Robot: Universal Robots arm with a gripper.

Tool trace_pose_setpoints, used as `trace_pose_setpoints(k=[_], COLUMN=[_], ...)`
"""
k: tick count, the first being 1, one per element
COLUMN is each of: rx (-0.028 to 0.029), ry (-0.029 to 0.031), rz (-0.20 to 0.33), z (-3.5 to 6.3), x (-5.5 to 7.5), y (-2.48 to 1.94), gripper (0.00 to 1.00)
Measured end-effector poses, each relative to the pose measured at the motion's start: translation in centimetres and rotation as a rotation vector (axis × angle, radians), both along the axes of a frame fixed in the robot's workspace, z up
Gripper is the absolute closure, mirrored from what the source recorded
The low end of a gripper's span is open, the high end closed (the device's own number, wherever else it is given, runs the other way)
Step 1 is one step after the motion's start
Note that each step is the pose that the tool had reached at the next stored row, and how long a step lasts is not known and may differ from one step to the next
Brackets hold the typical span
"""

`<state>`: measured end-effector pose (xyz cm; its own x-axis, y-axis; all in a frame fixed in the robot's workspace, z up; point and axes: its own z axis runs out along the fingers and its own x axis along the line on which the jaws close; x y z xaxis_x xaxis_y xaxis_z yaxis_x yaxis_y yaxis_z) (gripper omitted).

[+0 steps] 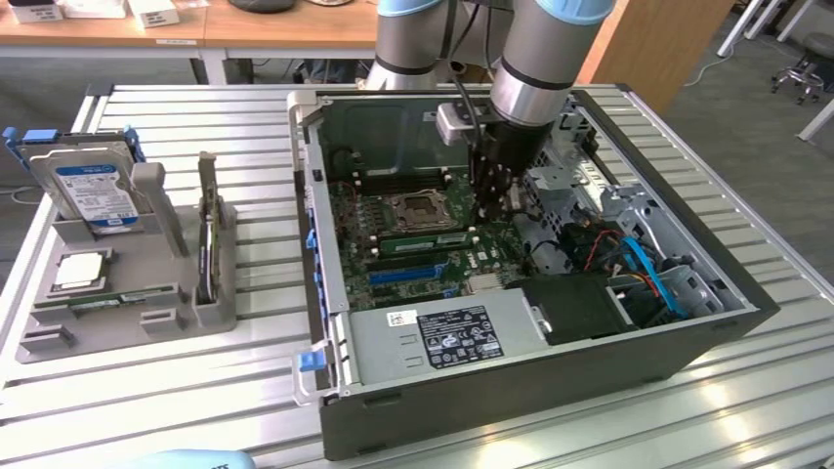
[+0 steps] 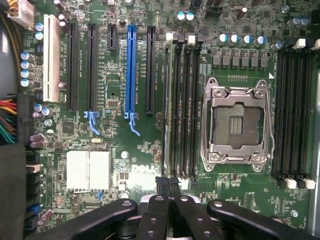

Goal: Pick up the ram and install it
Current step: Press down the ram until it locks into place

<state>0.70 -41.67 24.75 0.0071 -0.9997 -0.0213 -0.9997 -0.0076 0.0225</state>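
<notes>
Claw [image 2: 167,184] is sitting pinched fully together in the wrist view, fingertips meeting w/ no gap and nothing visibly caught btwn them, so I'm reading it as gripping nothing. In the exterior view the claw [image 1: 502,223] is hanging low inside the open PC case [image 1: 391,401], over the motherboard [image 1: 391,259], just at the 3 o'clock side of the CPU socket [image 1: 420,207]. A thin green stick is standing on edge in a slot just at 6 o'clock of that socket; I'm taking it as the ram [image 1: 424,238], apparently already in the board, though whether it's fully seated I can't tell. From the claw tips it's lying at approx 8 to 9 o'clock and close by, w/ its long axis running roughly 9-to-3 across the exterior view. In the wrist view the fingertips are lining up w/ one end of the slot bank [image 2: 182,110] beside the socket, on the outer slot's line; whether they're touching the stick isn't clear. Only one arm is working here, so it's the nearer by default. Well apart, at 9 o'clock of the case, the grey tray [image 1: 131,327] is holding the hard drive [image 1: 89,191] and processor chip [image 1: 81,269]; a green strip [image 1: 124,298] is lying there too, possibly a second stick, can't say.
</notes>
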Motion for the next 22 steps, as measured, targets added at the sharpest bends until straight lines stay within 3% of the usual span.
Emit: trace_pose_setpoints(k=[10, 16, 22], rx=[0.0, 0.0001, 0.0002], ry=[0.0002, 0.0001, 0.0001], rz=[0.0, 0.0, 0.0], z=[-0.48, -0.65, -0.73], x=[0.0, 0.01, 0.0], y=[0.01, 0.32, 0.32], gripper=[0.9, 0.9, 0.9])
